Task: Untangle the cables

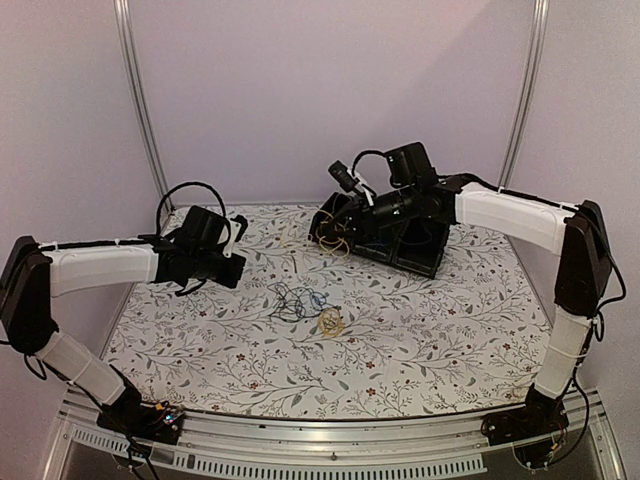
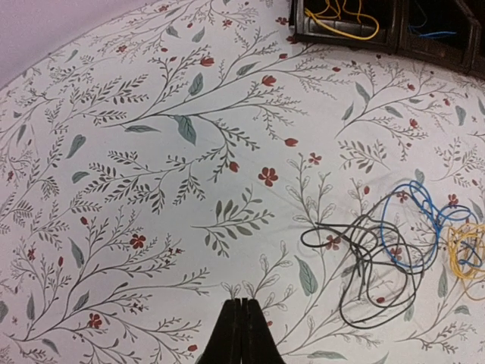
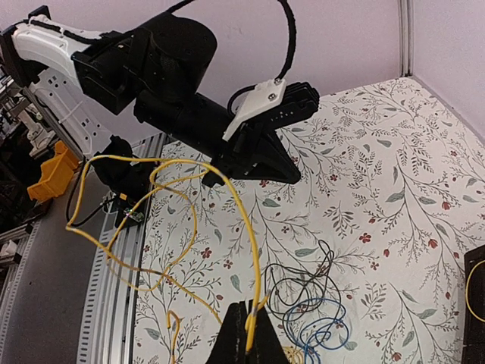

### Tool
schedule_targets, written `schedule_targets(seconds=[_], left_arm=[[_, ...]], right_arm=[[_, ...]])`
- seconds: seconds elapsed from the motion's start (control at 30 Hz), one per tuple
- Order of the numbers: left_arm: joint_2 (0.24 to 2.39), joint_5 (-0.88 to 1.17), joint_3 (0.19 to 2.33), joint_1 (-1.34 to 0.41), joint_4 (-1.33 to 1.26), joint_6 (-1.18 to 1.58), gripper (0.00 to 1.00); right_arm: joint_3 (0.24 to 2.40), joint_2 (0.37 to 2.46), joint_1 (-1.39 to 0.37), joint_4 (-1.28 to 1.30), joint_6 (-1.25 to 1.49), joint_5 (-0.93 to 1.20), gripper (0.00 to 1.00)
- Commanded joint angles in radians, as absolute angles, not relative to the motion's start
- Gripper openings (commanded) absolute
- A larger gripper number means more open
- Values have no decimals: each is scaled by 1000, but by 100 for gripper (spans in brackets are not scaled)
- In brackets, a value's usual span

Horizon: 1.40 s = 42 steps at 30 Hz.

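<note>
Floral print covers the table (image 1: 420, 360). Nearest, at centre frame of the top view, the loose cables (image 1: 297, 300) lie heaped, black and blue loops interlaced, with a yellow coil (image 1: 331, 321) just beside them at lower right. Left of the heap hangs the left gripper (image 2: 241, 307), clenched on nothing. Farther back, over the black tray (image 1: 425, 252), the right gripper (image 3: 248, 315) pinches a yellow cable (image 3: 242, 220). These wires look light, limp and springy. A single outer strand, away from any crossings, seems the best hold.
</note>
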State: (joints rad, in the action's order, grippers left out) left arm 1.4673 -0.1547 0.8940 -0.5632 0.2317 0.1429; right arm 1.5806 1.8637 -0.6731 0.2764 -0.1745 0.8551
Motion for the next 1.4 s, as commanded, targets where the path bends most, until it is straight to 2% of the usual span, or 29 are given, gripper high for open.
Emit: schedule_targets(seconds=[0.0,0.1,0.23,0.33,0.5,1.2,1.37], left_arm=[[1447,-186,872,-535,132,162,2],[1441,-190,879,-528,143,177,3],[1425,-177,890,-527,164,191,11],[1404,-171,886,-527,169,213,17],[1363,-167,882,-527,187,231,21],[1364,-170,890,-526,206,225,26],[1367,-163,887,-526,205,227,27]], right_arm=[[1640,1814,-632,337,-206,850,0],[1686,1822,-610,343,-214,789,0],[1763,1859,-583,335,-223,657,0],[1824,1911,-569,315,-224,575,0],[1930,2020,-557,292,-237,438,0],[2185,2430,-510,254,-343,112,0],[2213,2504,-509,201,-379,91,0]])
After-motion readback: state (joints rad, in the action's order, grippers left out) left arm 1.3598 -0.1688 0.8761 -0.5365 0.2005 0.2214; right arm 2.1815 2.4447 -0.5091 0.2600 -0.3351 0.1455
